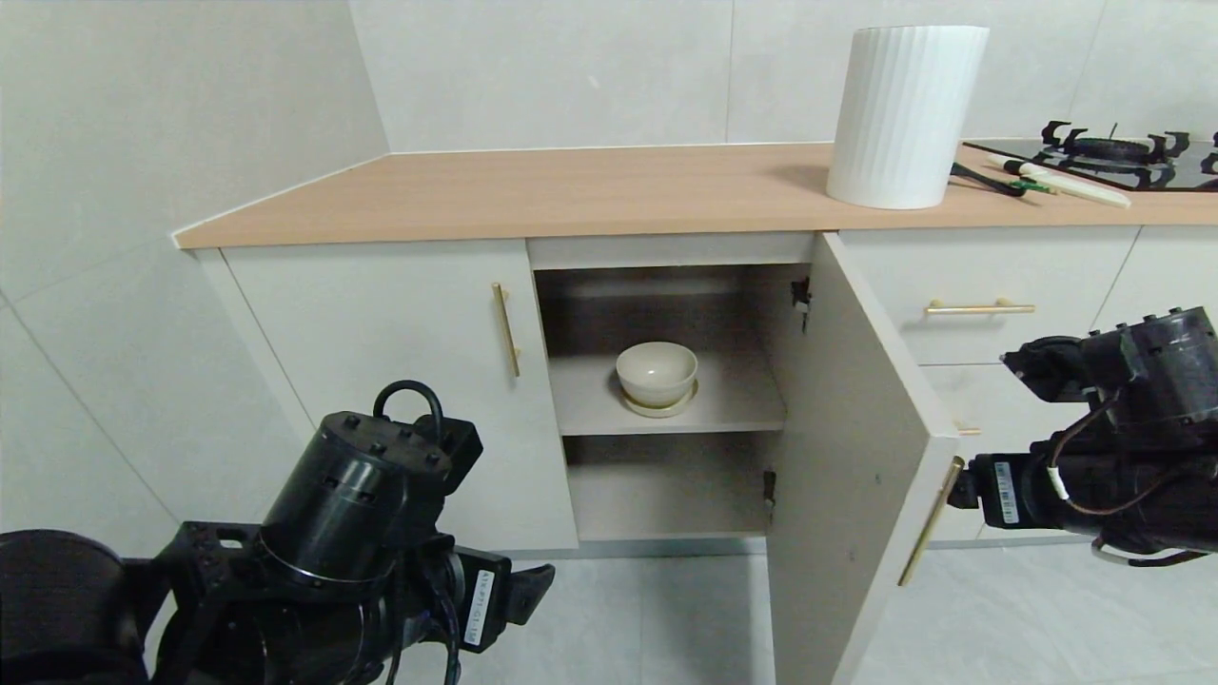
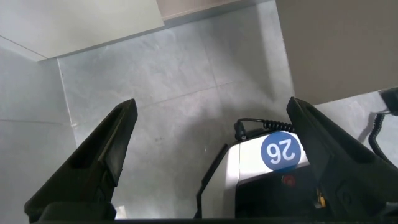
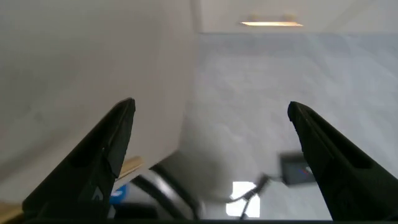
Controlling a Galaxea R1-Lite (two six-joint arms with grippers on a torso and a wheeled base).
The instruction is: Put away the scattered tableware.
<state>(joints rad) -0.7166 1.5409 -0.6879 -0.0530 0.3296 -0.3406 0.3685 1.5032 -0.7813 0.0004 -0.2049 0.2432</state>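
Since the bowl (image 1: 657,373) sits on a small plate (image 1: 657,411) on the cupboard shelf (image 1: 742,400), that part looks done; the door (image 1: 856,428) stands open, utensils (image 1: 1066,183) lie out on the counter (image 1: 523,195), and the left gripper (image 2: 211,106) and right gripper (image 3: 211,109) hang spread, empty.

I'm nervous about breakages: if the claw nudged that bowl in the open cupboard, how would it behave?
The bowl looks glazed ceramic, so probably rigid, slippery and breakable. It rests on a plate, so a push might slide it off or drag the plate along. Being low and wide, tipping seems unlikely.
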